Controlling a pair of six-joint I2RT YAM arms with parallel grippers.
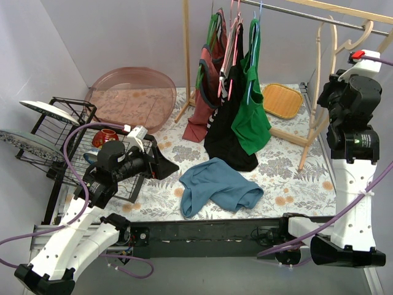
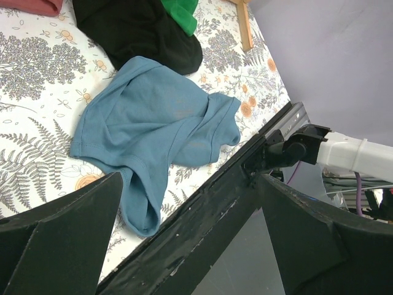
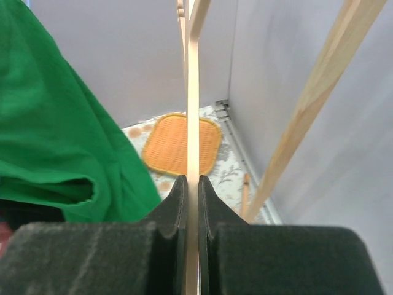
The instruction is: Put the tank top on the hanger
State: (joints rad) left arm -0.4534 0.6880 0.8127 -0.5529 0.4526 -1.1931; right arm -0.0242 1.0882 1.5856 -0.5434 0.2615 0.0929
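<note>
right gripper (image 3: 192, 203) is pinched tight on the pale hanger (image 3: 193, 92) (seen edge-on). left gripper (image 2: 190, 184) hangs wide open and empty near the tank top (image 2: 153, 123), which lies crumpled on the worktop (image 2: 37, 67). hanger looks secured; next, i judge, the left must come down and pinch a strap.

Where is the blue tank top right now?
In the top view the tank top lies crumpled on the table near the middle of its front edge, next to the black top.

Open tabletop (image 1: 295, 178) flanks the tank top (image 1: 218, 184); the hanging black top (image 1: 228, 144) crowds its far side
</note>
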